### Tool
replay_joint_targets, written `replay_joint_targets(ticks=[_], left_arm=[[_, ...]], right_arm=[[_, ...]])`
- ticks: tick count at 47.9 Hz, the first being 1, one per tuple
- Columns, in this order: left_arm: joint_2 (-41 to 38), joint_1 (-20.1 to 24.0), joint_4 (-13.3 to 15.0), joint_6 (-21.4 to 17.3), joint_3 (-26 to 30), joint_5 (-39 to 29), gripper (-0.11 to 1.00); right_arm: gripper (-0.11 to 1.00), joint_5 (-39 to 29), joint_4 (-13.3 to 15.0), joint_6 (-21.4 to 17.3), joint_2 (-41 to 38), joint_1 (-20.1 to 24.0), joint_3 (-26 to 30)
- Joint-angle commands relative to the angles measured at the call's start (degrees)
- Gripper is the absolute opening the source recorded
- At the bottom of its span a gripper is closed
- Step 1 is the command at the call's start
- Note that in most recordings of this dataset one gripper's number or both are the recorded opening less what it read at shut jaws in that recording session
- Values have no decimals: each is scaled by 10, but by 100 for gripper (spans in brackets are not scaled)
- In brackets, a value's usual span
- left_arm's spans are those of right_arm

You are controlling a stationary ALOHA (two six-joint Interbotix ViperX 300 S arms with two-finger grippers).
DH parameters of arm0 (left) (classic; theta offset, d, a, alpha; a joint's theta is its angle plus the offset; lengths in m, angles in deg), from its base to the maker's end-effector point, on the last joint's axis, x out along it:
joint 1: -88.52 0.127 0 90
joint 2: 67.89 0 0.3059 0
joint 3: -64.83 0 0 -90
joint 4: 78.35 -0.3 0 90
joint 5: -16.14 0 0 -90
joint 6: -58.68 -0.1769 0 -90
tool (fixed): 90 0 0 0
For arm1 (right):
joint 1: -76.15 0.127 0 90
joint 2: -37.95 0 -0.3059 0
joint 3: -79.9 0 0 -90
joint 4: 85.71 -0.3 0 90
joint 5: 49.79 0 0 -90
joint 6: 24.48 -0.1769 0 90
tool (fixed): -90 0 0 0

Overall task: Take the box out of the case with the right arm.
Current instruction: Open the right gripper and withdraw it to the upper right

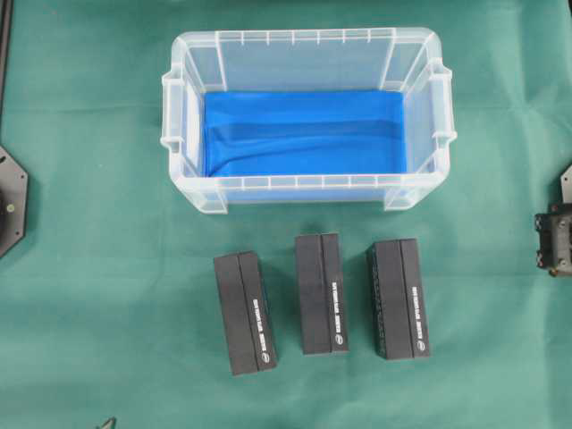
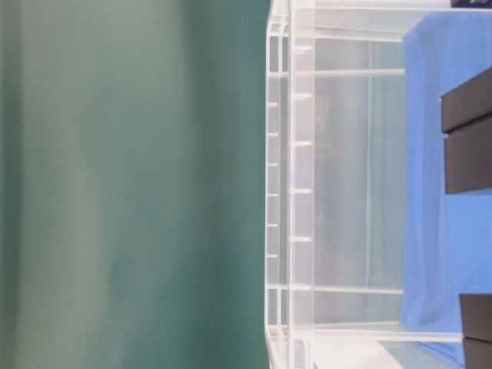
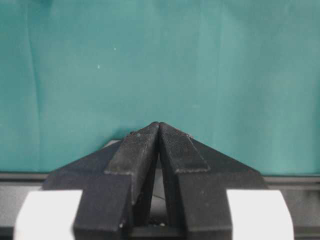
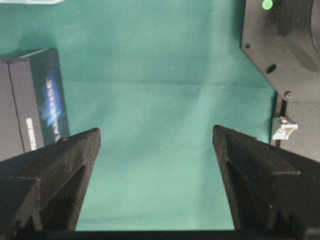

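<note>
The case point(image 1: 304, 37), clear plastic with a blue bottom, stands at the back of the green cloth with no box inside it. Three black boxes lie side by side on the cloth in front of it: left point(image 1: 244, 311), middle point(image 1: 320, 293), right point(image 1: 398, 298). My right gripper point(image 4: 156, 131) is open wide over bare cloth, holding nothing; one black box point(image 4: 30, 100) lies off to its left, apart from the fingers. My left gripper point(image 3: 159, 124) is shut, tips touching, with only cloth ahead of it.
A black part of the right arm point(image 1: 556, 239) shows at the overhead view's right edge, and a black base plate point(image 1: 11, 201) at its left edge. Another black base point(image 4: 285, 45) sits right of my right gripper. In the table-level view the case wall point(image 2: 296, 192) fills the middle.
</note>
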Motion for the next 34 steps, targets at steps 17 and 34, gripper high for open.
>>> replay_joint_targets(ticks=[17, 34], left_arm=[[-2, 1, -1, 1, 11, 2, 2], [-2, 1, -1, 0, 11, 3, 2]], right_arm=[[87, 11, 17, 151, 30, -150, -13], [87, 76, 18, 384, 42, -370, -26]])
